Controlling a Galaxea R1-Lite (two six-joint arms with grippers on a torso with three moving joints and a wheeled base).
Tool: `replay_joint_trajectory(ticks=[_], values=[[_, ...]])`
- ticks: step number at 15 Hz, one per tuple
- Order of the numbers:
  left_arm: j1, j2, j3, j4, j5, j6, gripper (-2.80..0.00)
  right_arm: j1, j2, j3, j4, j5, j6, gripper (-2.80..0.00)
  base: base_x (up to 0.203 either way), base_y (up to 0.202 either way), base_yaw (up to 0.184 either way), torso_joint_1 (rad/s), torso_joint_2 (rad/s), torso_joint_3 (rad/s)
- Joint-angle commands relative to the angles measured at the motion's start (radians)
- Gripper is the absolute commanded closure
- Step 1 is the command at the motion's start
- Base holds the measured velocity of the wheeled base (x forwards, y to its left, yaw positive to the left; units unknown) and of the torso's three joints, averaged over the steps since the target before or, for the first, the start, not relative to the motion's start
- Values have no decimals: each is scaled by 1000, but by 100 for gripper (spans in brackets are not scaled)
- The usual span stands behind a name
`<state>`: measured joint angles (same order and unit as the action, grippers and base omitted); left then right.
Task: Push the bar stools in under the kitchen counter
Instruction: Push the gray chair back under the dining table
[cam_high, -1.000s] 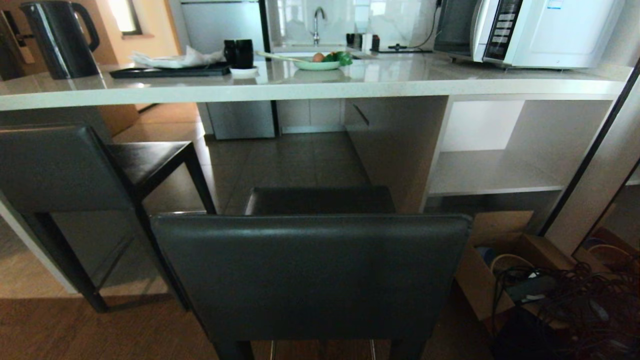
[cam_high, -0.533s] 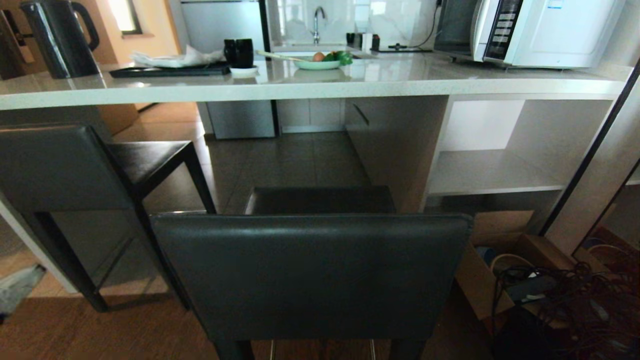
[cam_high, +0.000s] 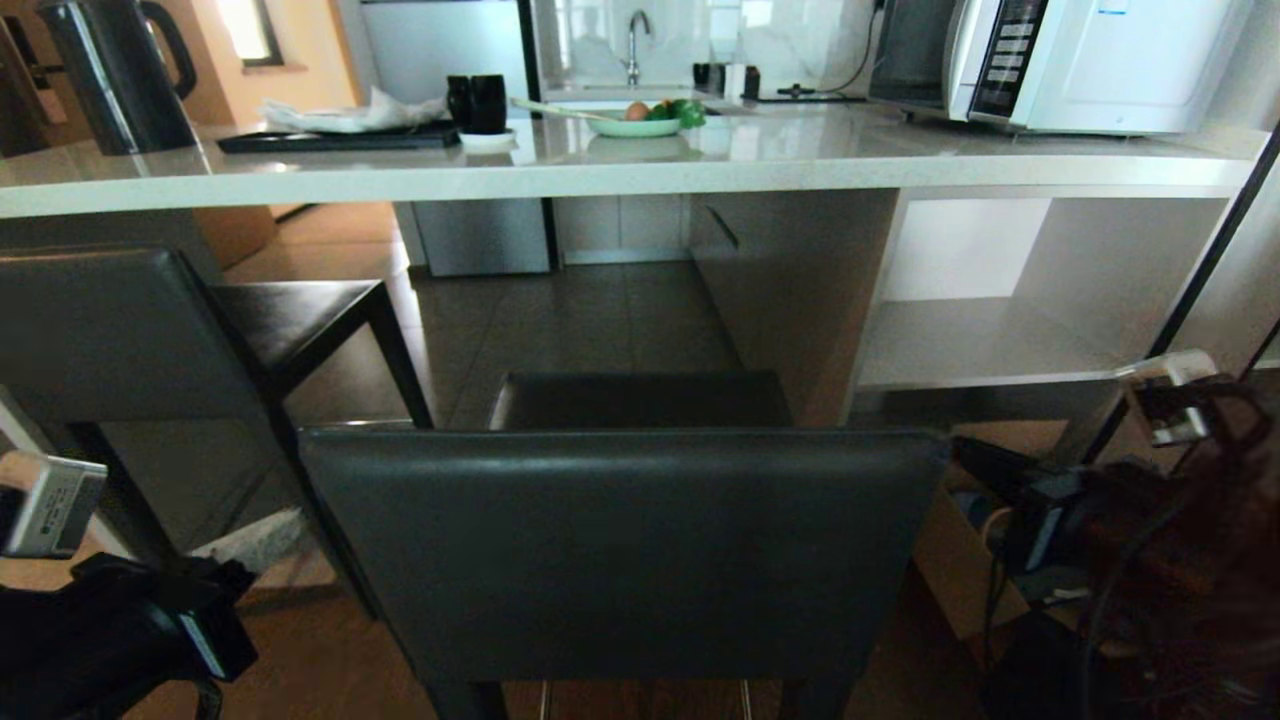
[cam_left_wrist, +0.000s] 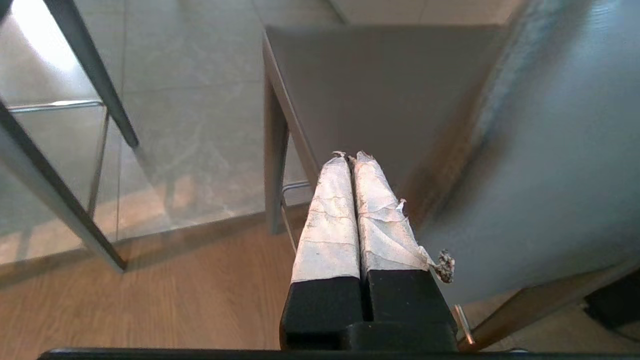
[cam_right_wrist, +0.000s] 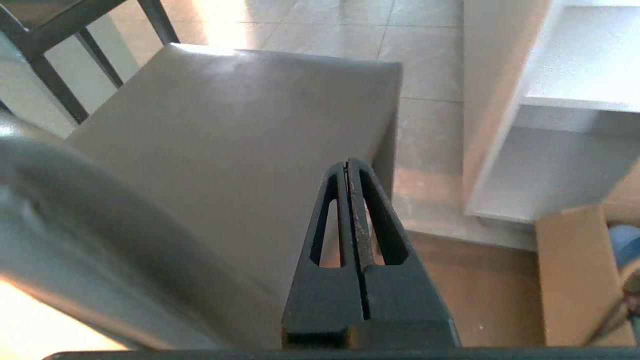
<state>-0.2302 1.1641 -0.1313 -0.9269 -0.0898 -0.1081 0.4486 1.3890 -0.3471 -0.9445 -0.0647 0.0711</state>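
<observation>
Tools pinched shut — my left tool (cam_left_wrist: 348, 159) and right tool (cam_right_wrist: 348, 165) flank the dark grey leather-backed bar stool (cam_high: 620, 540); stiff, top-heavy — best pushed at the backrest toward the pale speckled stone bench (cam_high: 600, 175).

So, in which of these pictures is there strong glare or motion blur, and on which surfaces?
Head view: window light glares on the glossy pale stone counter top; the right arm is smeared. Left wrist view: a bright patch on the floor tiles; the dark grey leather stool backrest is blurred. Right wrist view: glare on the stool's square seat.
</observation>
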Motion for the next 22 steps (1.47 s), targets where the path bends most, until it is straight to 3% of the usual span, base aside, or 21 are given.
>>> replay_joint_trajectory(ticks=[1,4,7,13,16,19,22], values=[[-22,135,8,-67,8,1,0,42,101,-7,-23,-28,-1,0,0,0,0,0,0,0],[-100,221,2,-176,88,3,0,50,102,-4,-23,-29,-1,0,0,0,0,0,0,0],[-191,236,-3,-200,157,2,0,74,132,-15,-28,-29,-2,0,0,0,0,0,0,0],[-200,239,-28,-201,154,-2,0,151,179,-68,-79,-86,-55,0,0,0,0,0,0,0],[-243,262,-39,-199,153,-4,0,159,208,-77,-80,-87,-61,0,0,0,0,0,0,0],[-316,280,-35,-198,156,-4,0,159,270,-180,-80,-92,-61,0,0,0,0,0,0,0],[-322,337,-52,-200,156,-4,0,158,330,-262,-77,-92,-62,0,0,0,0,0,0,0]])
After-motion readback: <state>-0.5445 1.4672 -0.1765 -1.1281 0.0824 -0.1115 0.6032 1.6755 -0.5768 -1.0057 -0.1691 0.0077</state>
